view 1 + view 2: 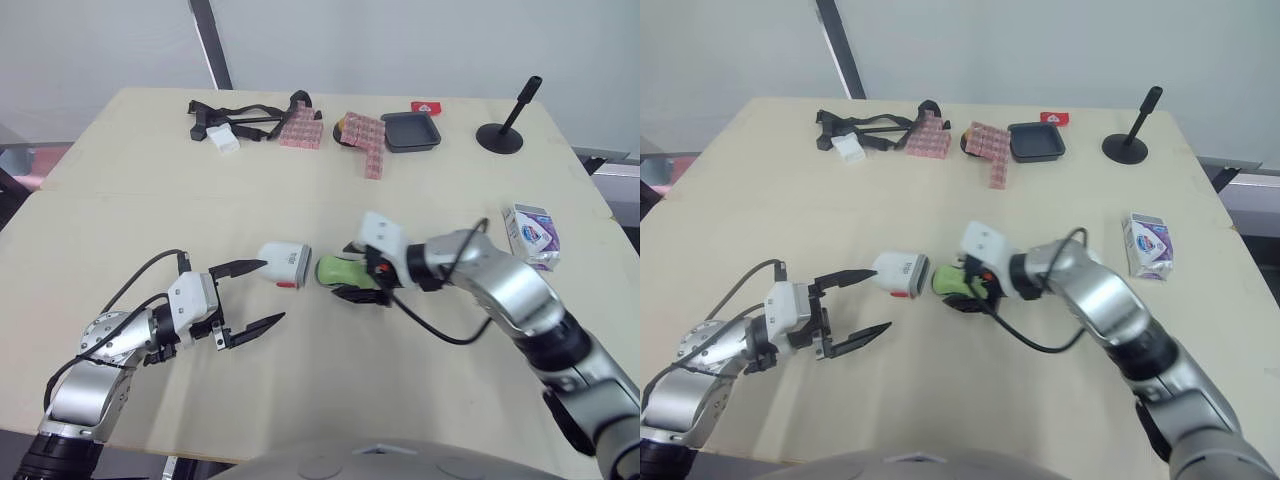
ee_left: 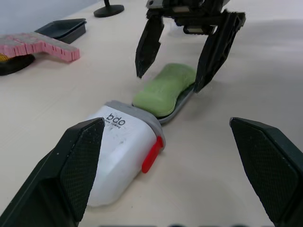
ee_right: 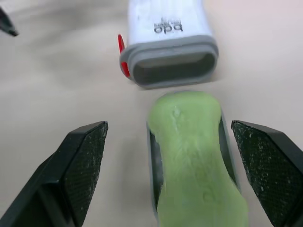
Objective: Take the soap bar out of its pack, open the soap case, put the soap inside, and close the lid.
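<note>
**Right gripper** (image 1: pixel 348 272): centre of the head view. Fingers spread wide and astride the soap, one on each long side. It holds nothing. Whether a tip grazes the soap or the tray cannot be told.

**Left gripper** (image 1: pixel 272 290): lower left of centre. Fingers wide apart and empty, tips pointing at the case shell, near it but not touching.

**Soap bar** (image 3: pixel 196 156): green, waisted, with rounded ends. It is out of its pack and lies flat on the grey tray (image 3: pixel 152 165) of the case, centre frame.
- Handling, as judged: solid and stiff, moderately weighty for its size. The waxy surface is likely to slide under hard pads and will dent or scar under a tight squeeze.
- Best hold: across the narrow waist, or push on the tray end and leave the soap alone.

**White shell** (image 1: pixel 283 264): the outer sleeve of the case, lying on its side just left of the soap. Its open grey mouth faces the soap's end, with a small gap between them. A red catch (image 2: pixel 150 153) sits on one flank.
- Handling, as judged: light, hollow, smooth plastic that will skid on the table (image 1: pixel 300 190) if pushed unbraced.
- Best hold: across its flat broad faces, away from the catch.

**Soap pack** (image 1: pixel 530 233): right edge of the frame, well apart from the rest.
</note>
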`<move>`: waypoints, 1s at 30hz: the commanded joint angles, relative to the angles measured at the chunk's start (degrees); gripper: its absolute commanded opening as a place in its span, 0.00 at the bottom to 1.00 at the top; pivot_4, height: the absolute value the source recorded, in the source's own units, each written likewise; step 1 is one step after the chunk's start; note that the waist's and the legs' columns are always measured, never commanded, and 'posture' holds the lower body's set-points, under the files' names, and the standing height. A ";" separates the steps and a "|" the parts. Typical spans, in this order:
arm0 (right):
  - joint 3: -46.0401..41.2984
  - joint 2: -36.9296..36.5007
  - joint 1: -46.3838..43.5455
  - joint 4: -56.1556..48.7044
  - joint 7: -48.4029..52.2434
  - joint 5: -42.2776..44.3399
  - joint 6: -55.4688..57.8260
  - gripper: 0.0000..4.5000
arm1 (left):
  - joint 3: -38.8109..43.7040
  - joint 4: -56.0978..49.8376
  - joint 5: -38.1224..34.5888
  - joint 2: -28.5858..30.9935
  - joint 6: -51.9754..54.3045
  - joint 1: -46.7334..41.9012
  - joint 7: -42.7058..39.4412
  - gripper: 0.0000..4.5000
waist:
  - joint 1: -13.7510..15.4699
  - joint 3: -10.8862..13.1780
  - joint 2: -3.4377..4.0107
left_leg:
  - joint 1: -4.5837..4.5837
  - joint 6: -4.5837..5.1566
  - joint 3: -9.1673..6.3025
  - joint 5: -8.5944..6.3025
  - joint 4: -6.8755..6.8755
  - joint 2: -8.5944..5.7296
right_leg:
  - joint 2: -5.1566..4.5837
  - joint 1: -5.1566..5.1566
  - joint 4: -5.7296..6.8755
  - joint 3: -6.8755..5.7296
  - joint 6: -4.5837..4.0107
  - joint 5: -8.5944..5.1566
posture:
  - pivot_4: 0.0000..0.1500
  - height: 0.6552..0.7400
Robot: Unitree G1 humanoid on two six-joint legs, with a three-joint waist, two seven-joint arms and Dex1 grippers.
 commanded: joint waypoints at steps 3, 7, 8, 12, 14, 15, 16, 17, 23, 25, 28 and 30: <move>-14.77 -1.53 16.56 -1.93 6.06 4.46 -22.46 1.00 | 1.21 1.30 -0.05 0.96 -0.47 -2.82 -0.43 1.00 | 0.15 -0.06 -0.07 | -0.04 0.01 -0.01 0.01 -0.01 0.01 | -0.02 0.00 0.02 -0.04 -0.01 0.00 | 1.00 0.97; -19.57 -0.12 27.32 1.14 8.55 4.38 -36.64 1.00 | 1.28 3.99 0.31 1.43 -0.74 -5.86 -1.37 1.00 | -0.56 -0.09 -0.07 | 0.00 0.05 0.00 0.01 -0.01 0.00 | -0.04 0.01 0.01 -0.01 -0.02 -0.01 | 1.00 0.97; -20.36 0.09 29.63 2.43 9.15 4.24 -39.47 1.00 | 1.29 4.86 0.45 1.58 -0.92 -6.84 -1.66 1.00 | -0.78 -0.10 -0.08 | 0.01 0.07 0.00 0.02 0.00 0.00 | -0.04 0.01 0.03 -0.01 -0.02 -0.01 | 1.00 0.97; -21.46 -0.65 35.56 8.26 12.35 1.99 -50.65 1.00 | 1.25 9.20 1.00 2.58 -1.67 -11.08 -3.84 1.00 | -1.27 -0.14 -0.08 | 0.03 0.22 0.00 0.00 0.00 0.00 | -0.06 0.02 0.06 -0.02 -0.04 -0.02 | 1.00 0.97; -21.79 -1.09 37.46 10.73 13.52 1.63 -54.51 1.00 | 0.82 12.18 1.68 3.53 -3.01 -13.57 -5.90 1.00 | -1.43 -0.14 -0.09 | 0.03 0.44 -0.01 -0.07 0.01 -0.03 | -0.10 0.01 0.07 -0.04 -0.05 -0.03 | 1.00 0.97; -21.97 -1.21 38.20 11.54 13.61 1.73 -55.58 1.00 | 0.57 14.03 2.06 4.02 -3.61 -15.18 -7.10 1.00 | -1.52 -0.14 -0.09 | 0.02 0.48 -0.01 -0.07 0.01 -0.03 | -0.11 0.01 0.07 -0.05 -0.07 -0.04 | 1.00 0.97; -22.14 -1.33 38.78 12.08 13.55 1.85 -56.38 1.00 | 0.24 15.97 2.41 4.59 -3.40 -17.13 -8.11 1.00 | -1.53 -0.14 -0.09 | 0.02 0.53 -0.01 -0.07 0.01 -0.04 | -0.12 0.01 0.07 -0.05 -0.24 -0.14 | 1.00 0.97; -22.18 -1.49 39.24 12.33 13.31 1.86 -56.93 1.00 | -0.04 17.65 2.69 5.07 -3.35 -18.86 -9.10 1.00 | -1.56 -0.14 -0.08 | 0.02 0.56 -0.01 -0.07 0.01 -0.05 | -0.13 0.01 0.08 -0.06 -0.29 -0.17 | 1.00 0.97; -22.85 -2.05 40.28 11.63 11.17 2.67 -57.42 1.00 | -4.12 25.75 5.23 7.86 -5.45 -27.53 -18.37 1.00 | -1.87 -0.15 -0.08 | -0.01 0.64 -0.03 -0.06 0.02 -0.08 | -0.20 0.00 0.09 -0.11 -0.35 -0.20 | 1.00 0.97; -22.67 -2.22 40.41 11.01 10.68 2.66 -57.28 1.00 | -6.52 28.41 6.42 8.43 -4.76 -31.10 -21.81 1.00 | -1.84 -0.15 -0.08 | 0.02 0.67 -0.06 -0.04 0.02 -0.08 | -0.21 -0.03 0.09 -0.16 -0.36 -0.21 | 1.00 0.97; -22.36 -2.24 40.35 9.88 9.93 2.92 -56.91 1.00 | -8.65 31.88 8.14 8.05 -5.67 -35.30 -24.28 1.00 | -1.80 -0.15 -0.07 | 0.06 0.72 -0.06 -0.02 0.04 -0.11 | -0.27 -0.03 0.11 -0.19 -0.37 -0.21 | 1.00 0.97; -22.33 -2.16 40.16 9.22 9.40 3.33 -56.47 1.00 | -9.53 34.17 9.13 7.54 -6.57 -37.75 -25.25 1.00 | -1.94 -0.15 -0.08 | 0.04 0.73 -0.06 -0.02 0.05 -0.11 | -0.27 -0.04 0.12 -0.22 -0.39 -0.22 | 1.00 0.97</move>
